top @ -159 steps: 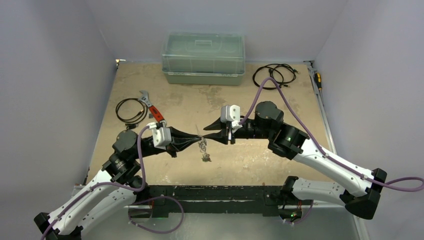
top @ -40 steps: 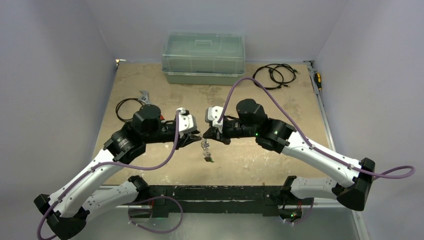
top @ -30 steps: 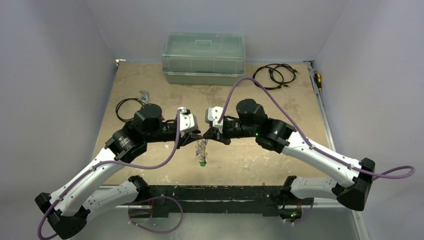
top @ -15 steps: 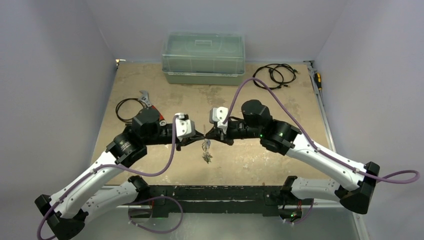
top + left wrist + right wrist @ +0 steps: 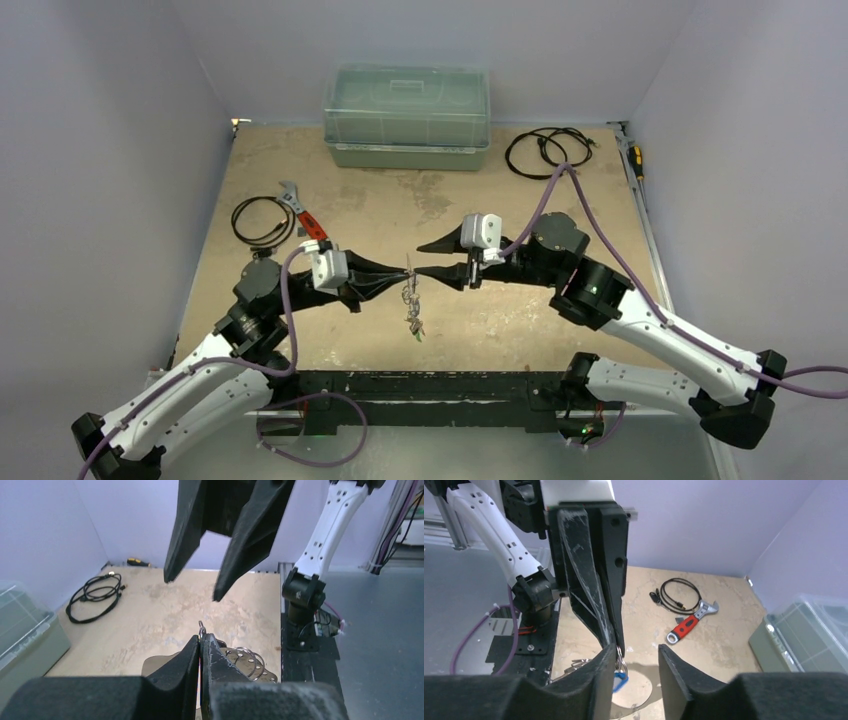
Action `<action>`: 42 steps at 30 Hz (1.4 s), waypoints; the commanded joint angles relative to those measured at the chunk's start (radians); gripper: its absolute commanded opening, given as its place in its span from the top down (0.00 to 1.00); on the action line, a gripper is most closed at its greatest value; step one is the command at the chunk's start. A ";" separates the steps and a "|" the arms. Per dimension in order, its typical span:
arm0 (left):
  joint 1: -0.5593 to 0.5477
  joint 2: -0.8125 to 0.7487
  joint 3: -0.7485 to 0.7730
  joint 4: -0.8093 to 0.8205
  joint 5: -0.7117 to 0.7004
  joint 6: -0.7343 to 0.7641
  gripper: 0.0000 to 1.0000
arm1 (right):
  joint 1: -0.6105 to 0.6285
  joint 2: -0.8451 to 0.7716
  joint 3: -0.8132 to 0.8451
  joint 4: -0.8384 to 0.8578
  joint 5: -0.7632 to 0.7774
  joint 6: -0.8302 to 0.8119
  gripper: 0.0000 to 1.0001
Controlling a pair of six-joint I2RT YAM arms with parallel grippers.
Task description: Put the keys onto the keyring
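Note:
My left gripper [image 5: 403, 272] is shut on a small silver ring [image 5: 201, 628] that sticks out at its fingertips. From that ring the keys [image 5: 412, 308] hang in a bunch above the table, a blue tag [image 5: 620, 680] among them. Thin silvery loops [image 5: 246, 655] show just past the left fingers; I cannot tell whether one of them is the keyring. My right gripper [image 5: 419, 259] faces the left one, open. Its near finger [image 5: 610, 656] lies beside the hanging ring, its other finger [image 5: 665, 655] stands apart. Nothing is gripped in it.
A green lidded box [image 5: 406, 116] stands at the back. A red-handled wrench [image 5: 305, 219] and a black cable coil [image 5: 256, 220] lie at the left. Another cable coil [image 5: 546, 150] and a screwdriver [image 5: 635, 160] lie at the back right.
The right gripper has opened, letting go of the bunch. The left arm is still shut, and the keys hang from it.

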 commanded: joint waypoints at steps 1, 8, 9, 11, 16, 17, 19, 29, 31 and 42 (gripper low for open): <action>-0.002 -0.033 -0.016 0.235 -0.010 -0.091 1.00 | -0.002 0.011 -0.007 0.064 0.020 0.020 0.65; -0.003 -0.053 -0.019 0.232 -0.005 -0.084 1.00 | -0.002 0.047 0.016 0.028 -0.034 0.009 0.71; -0.002 -0.057 -0.016 0.220 -0.006 -0.080 1.00 | -0.002 0.047 0.013 0.029 -0.036 0.008 0.72; -0.002 -0.064 -0.013 0.207 -0.007 -0.072 1.00 | -0.002 0.048 0.014 0.031 -0.042 0.008 0.76; -0.002 -0.076 -0.010 0.188 -0.015 -0.064 1.00 | -0.003 0.051 0.019 0.018 -0.054 0.004 0.68; -0.002 -0.078 -0.009 0.185 -0.015 -0.063 1.00 | -0.004 0.048 0.019 0.018 -0.056 0.003 0.66; -0.002 -0.083 -0.009 0.184 -0.015 -0.061 1.00 | -0.004 0.045 0.019 0.018 -0.062 0.002 0.65; -0.003 -0.081 -0.009 0.184 -0.006 -0.065 1.00 | -0.004 0.069 0.048 0.034 -0.127 0.003 0.71; -0.002 -0.078 -0.009 0.185 -0.004 -0.065 1.00 | -0.005 0.070 0.051 0.035 -0.130 0.004 0.70; -0.003 -0.070 -0.009 0.197 0.000 -0.071 1.00 | -0.005 0.067 0.052 0.039 -0.141 0.004 0.83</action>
